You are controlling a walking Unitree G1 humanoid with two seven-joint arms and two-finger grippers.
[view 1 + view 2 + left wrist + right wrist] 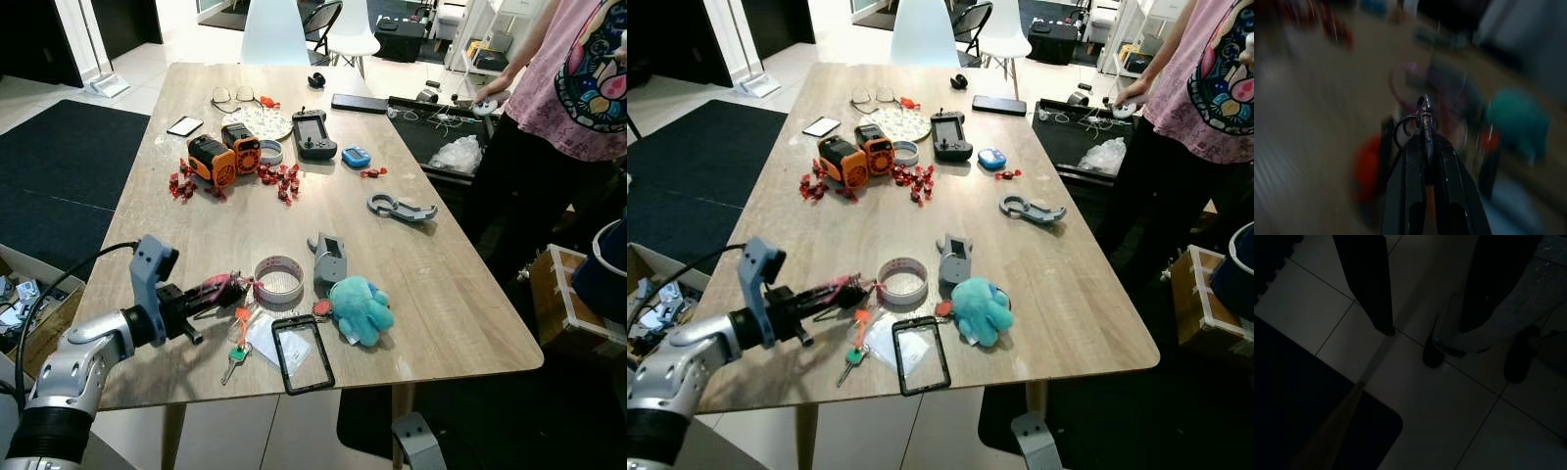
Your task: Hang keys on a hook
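Gripping: keys [238,338] are clamped by their ring in left gripper [235,288] | keys lie on table [441,323] near front edge, beside tape roll [279,278] | right gripper [1425,289] fingers held apart, over floor

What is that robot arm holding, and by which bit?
The left gripper is shut on the keys, pinching the metal clasp and ring at the top of the bunch.

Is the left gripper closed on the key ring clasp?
Yes, in the left wrist view the left gripper has its fingers pinched on the metal clasp.
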